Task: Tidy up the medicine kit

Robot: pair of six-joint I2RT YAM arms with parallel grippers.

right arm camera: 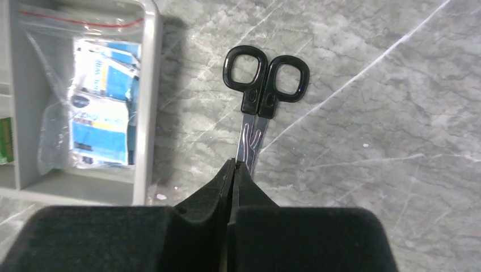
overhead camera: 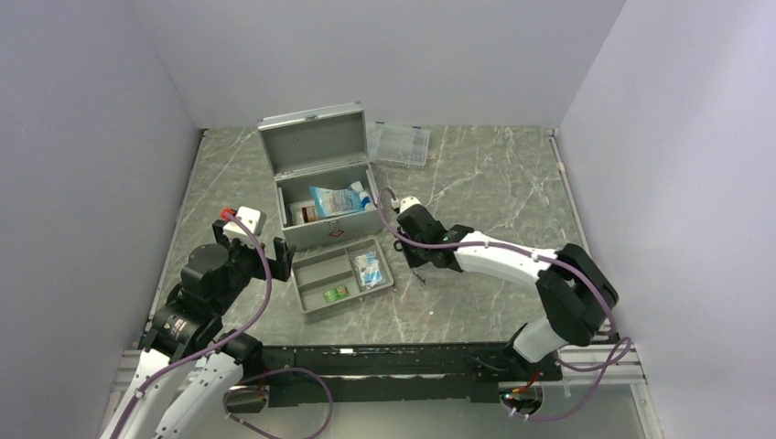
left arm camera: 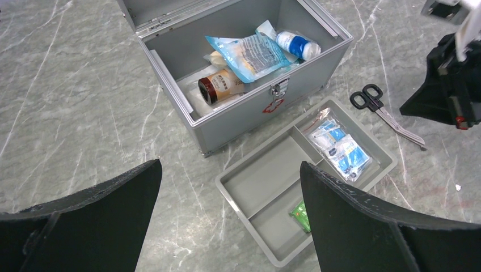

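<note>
Picking up the scissors (right arm camera: 265, 96) — reaching for them with the right gripper (right arm camera: 233, 170), pads pressed fully together, just right of the tray (left arm camera: 266, 181). Keeping the left gripper (left arm camera: 230, 170) wide open and empty, left of the tray. Just behind the tray: the kit (left arm camera: 249, 119), lid up, pouch (left arm camera: 249, 54) and jar (left arm camera: 218, 86) inside. Next, likely opening the right gripper and going down to grasp the scissors — careful with that thin target. From the right wrist, blades beyond the fingertips, not between pads; from overhead, hardly any scissors visible.

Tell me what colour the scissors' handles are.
The scissors have black handles; the right wrist view shows them best.
</note>
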